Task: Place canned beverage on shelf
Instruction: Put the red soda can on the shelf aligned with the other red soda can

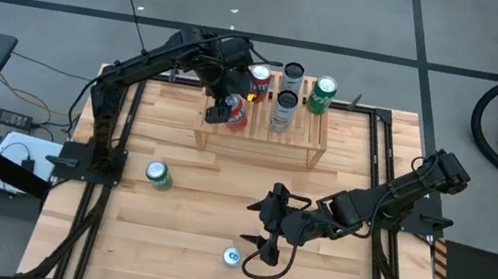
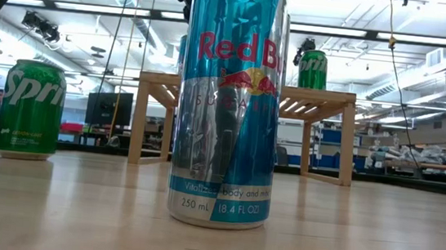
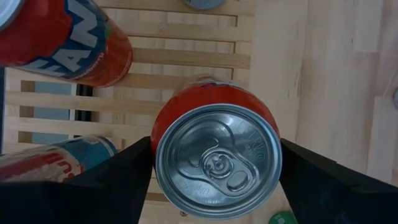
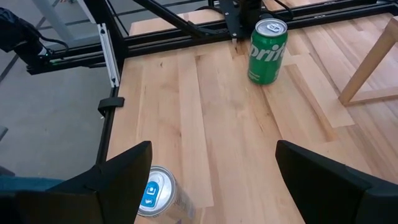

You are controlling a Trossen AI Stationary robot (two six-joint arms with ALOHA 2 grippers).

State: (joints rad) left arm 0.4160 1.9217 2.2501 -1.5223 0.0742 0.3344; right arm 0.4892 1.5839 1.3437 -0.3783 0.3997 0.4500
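Note:
The shelf [image 1: 264,140], a light wooden slatted rack, stands at the table's far middle with several cans on it. My left gripper [image 1: 229,108] hangs over its left part, shut on an orange can [image 3: 214,158] with a silver top. An orange Fanta can [image 3: 68,37] stands beside it on the slats [image 3: 186,59]. My right gripper [image 1: 263,238] hovers open over the near middle of the table, with a blue Red Bull can [image 4: 155,190] standing just left of its fingers. A green Sprite can [image 1: 158,175] stands on the table at the left. My left gripper pinches the orange can's upper side walls [image 3: 159,124] between its two fingers [image 3: 124,168], one on each side just below the rim. The fingers come from above, pointing steeply down. The can stays upright over the slats; its base is hidden by the can itself.
On the shelf's upper tier stand a red can [image 1: 259,80], two grey cans [image 1: 289,90] and a green can [image 1: 323,93]. Black frame rails [image 1: 379,182] border the table left and right. Bare wood lies between the shelf and the near edge.

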